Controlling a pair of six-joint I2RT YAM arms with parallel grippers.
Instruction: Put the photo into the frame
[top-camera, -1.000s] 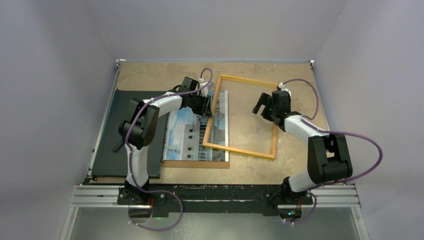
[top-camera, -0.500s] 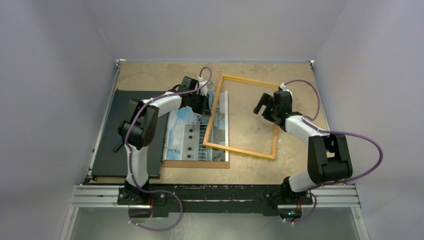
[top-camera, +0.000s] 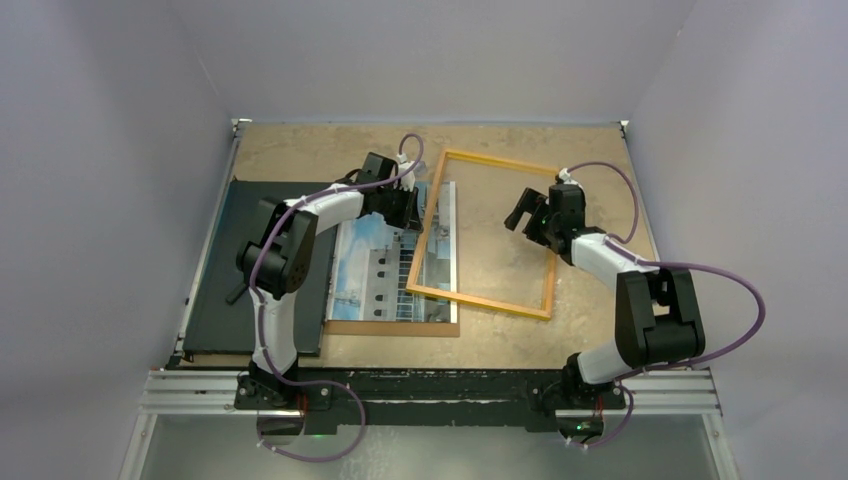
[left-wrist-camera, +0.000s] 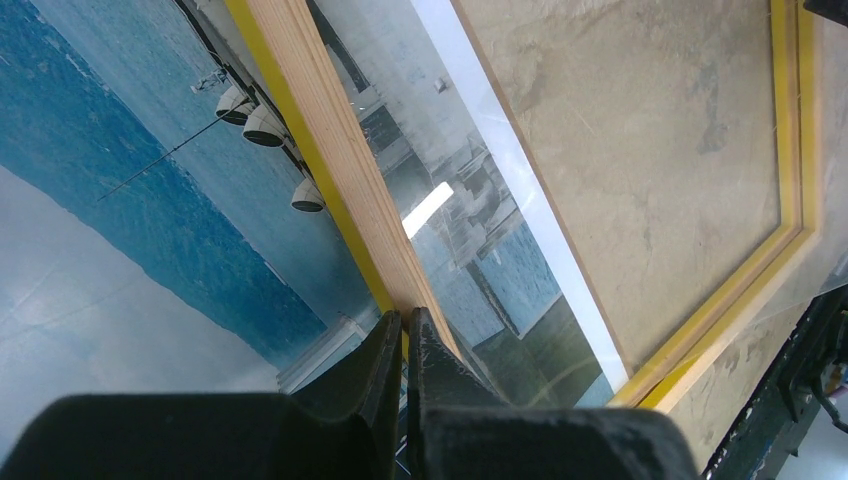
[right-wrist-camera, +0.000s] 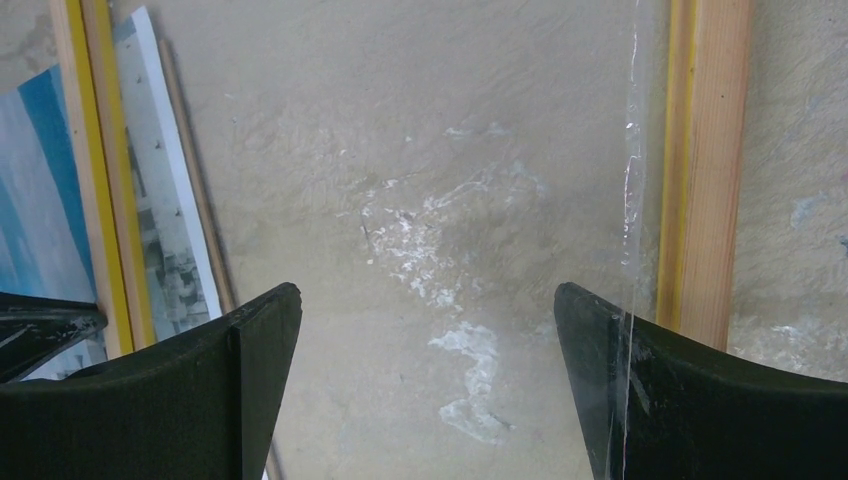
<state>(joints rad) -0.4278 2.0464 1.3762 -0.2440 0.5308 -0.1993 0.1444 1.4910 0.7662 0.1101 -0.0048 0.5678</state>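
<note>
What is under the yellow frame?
An edge of the photo and bare table show through the clear pane of the frame. What lies beneath its border is covered.

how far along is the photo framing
Done: nothing final; the frame only overlaps the right side of the photo, askew. In hand: left tool is shut at the frame's left rail; right tool open above the pane. Left: photo seated inside the frame.

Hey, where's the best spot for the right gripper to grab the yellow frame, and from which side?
Probably best: take the frame by its right rail, coming straight down with the jaws either side of it. That rail is a thin straight bar lying flat on the table, right beside the open right gripper; the left rail overlaps the photo.
</note>
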